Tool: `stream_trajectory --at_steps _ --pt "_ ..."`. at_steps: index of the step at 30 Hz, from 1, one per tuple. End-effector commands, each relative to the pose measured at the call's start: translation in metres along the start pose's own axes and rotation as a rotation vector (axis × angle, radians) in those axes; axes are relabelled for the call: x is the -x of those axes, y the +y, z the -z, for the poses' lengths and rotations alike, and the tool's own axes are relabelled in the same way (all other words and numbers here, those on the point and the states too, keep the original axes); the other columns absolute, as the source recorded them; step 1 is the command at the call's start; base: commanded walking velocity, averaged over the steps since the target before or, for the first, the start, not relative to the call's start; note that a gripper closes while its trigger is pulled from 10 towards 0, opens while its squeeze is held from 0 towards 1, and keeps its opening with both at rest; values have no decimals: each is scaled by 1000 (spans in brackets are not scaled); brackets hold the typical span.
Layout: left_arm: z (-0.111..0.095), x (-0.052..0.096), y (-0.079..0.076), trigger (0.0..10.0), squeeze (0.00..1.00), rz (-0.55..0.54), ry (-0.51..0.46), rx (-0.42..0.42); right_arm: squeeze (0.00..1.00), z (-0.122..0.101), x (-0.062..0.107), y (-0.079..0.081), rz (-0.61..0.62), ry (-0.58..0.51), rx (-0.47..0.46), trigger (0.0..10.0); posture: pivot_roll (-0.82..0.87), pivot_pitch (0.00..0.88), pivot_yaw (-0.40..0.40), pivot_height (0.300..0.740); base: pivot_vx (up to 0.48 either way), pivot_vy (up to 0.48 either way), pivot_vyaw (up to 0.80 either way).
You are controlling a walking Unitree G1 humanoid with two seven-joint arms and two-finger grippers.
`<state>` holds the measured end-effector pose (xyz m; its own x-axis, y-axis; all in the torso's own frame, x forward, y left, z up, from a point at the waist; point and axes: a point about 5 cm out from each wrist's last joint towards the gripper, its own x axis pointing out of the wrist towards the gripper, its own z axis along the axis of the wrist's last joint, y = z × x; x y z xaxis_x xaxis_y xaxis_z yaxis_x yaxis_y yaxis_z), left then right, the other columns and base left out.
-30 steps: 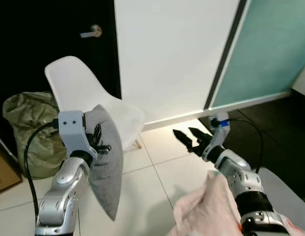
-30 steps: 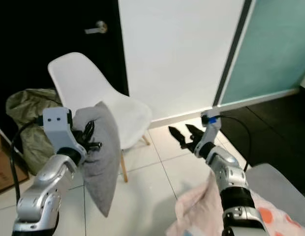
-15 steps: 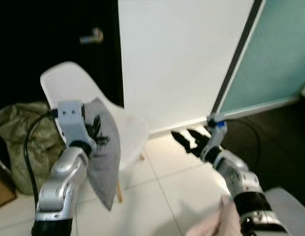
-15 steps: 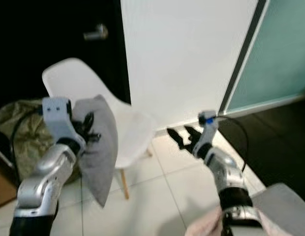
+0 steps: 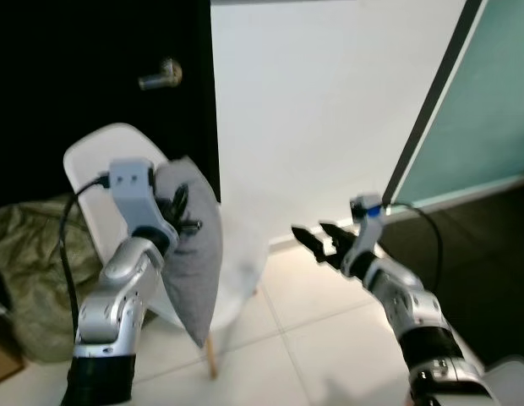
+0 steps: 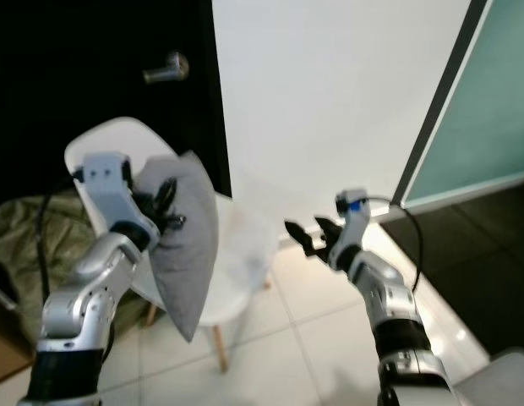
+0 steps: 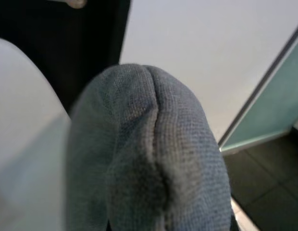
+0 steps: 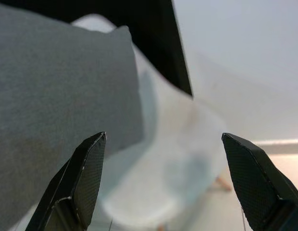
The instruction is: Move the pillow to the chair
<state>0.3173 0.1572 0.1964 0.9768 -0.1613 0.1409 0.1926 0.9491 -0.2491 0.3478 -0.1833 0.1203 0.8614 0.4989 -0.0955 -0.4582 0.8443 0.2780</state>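
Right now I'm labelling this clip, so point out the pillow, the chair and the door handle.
pillow (image 5: 197, 245), left eye view, middle of its grey face.
chair (image 6: 245, 266), right eye view, bare white seat.
door handle (image 5: 161, 74), left eye view, the metal lever.

Grey pillow (image 5: 197, 254); white chair (image 6: 237, 262); black door (image 5: 93, 76); teal panel (image 5: 486, 101).

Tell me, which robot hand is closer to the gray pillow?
Left. The left hand is pinching the gray pillow and holding it up in front of the white chair. The right hand is open, off to the pillow's side.
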Motion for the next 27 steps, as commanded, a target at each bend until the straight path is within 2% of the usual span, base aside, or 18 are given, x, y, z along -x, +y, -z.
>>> stream_trajectory --at_steps 1,2,3,7,10,11,13,14,16,17,19,21,27 --pt "-12 -3 2 10000 0 24 -73 13 0 5 -3 4 -9 13 -16 10000 -182 9 -38 735 450 0 0" --pt "-12 -3 2 10000 0 24 -73 13 0 5 -3 4 -9 13 -16 10000 -182 9 -38 735 450 0 0" --pt "-6 -6 0 10000 0 59 -43 68 0 7 -3 4 -2 40 -4 10000 -185 7 -38 735 0 0 0" --pt "-3 -7 -3 10000 0 106 -33 127 0 10 -3 3 5 77 10 10000 -189 6 -37 730 0 0 0" --pt "7 -6 12 10000 0 34 -12 222 0 12 -3 3 5 91 12 10000 -191 8 -35 715 0 0 0" --pt "7 -6 12 10000 0 34 -12 222 0 12 -3 3 5 91 12 10000 -191 8 -35 715 0 0 0" --pt "26 -2 32 10000 0 -59 26 305 0 12 -2 3 -2 97 13 10000 -191 15 -40 705 0 0 0" --pt "26 -2 32 10000 0 -59 26 305 0 12 -2 3 -2 97 13 10000 -191 15 -40 705 0 0 0" --pt "46 3 50 10000 0 -136 68 382 0 13 -1 4 -12 103 16 10000 -193 20 -40 695 0 0 0" --pt "46 3 50 10000 0 -136 68 382 0 13 -1 4 -12 103 16 10000 -193 20 -40 695 0 0 0" --pt "68 8 60 10000 0 -179 166 389 0 12 -1 5 -17 104 18 10000 -199 23 -38 685 0 0 0" --pt "81 12 63 10000 0 -191 223 387 0 12 0 5 -19 104 20 10000 -202 25 -37 675 0 0 0" --pt "94 18 70 10000 0 -221 273 382 0 11 1 5 -21 106 24 10000 -207 30 -39 660 0 0 0"
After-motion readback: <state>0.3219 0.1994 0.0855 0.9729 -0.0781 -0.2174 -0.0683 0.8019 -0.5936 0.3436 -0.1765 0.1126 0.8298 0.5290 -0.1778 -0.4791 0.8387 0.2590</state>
